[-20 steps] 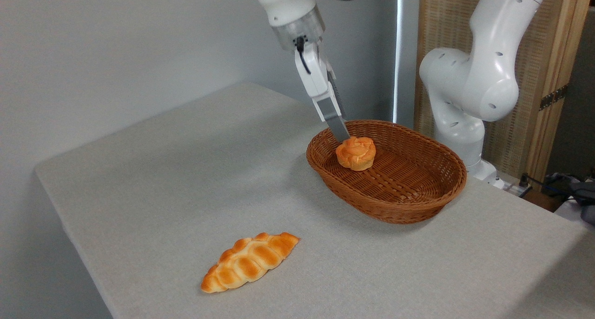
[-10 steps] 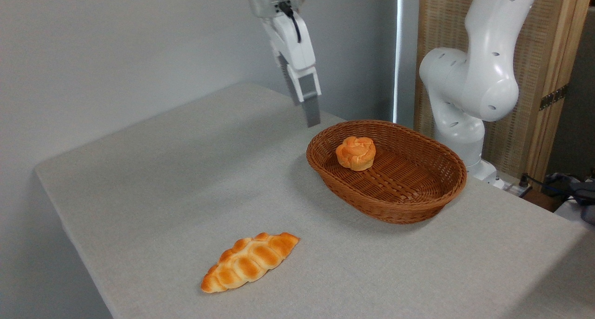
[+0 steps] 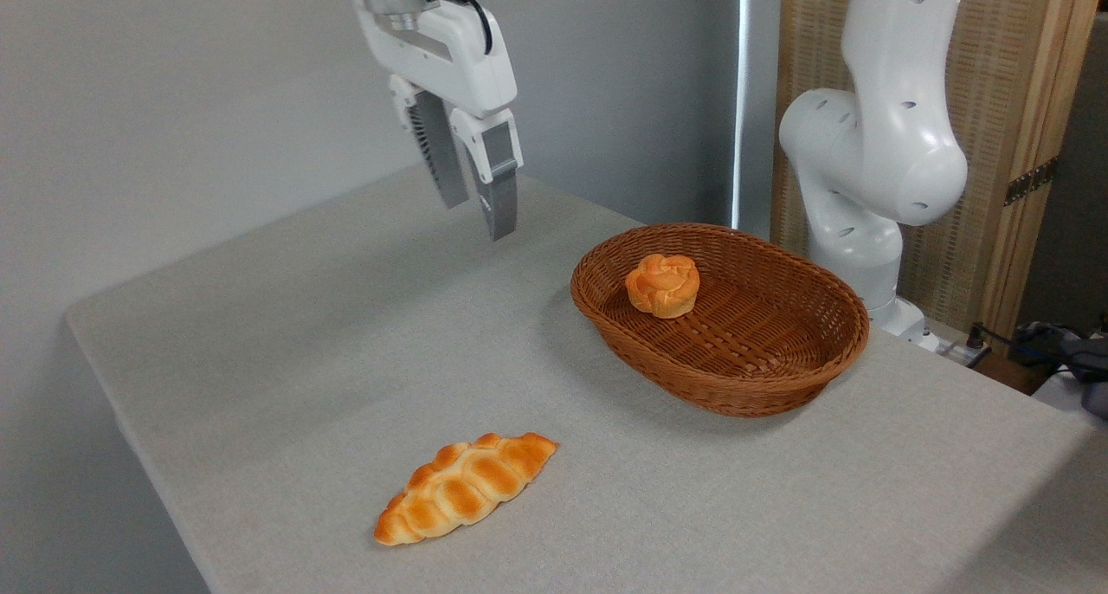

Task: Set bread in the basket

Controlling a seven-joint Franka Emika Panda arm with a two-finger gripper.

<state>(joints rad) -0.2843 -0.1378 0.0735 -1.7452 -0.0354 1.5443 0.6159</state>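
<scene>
The gripper (image 3: 479, 216) hangs open and empty; the round bun (image 3: 663, 284) sits in the wicker basket (image 3: 762, 386) to its right, below.

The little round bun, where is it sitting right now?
The bun lies inside the wicker basket, near its back-left rim, right of centre in the camera view. The open gripper hangs to its left.

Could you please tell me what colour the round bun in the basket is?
The bun is orange-golden, paler in its cracked top; the fixed camera shows it.
</scene>
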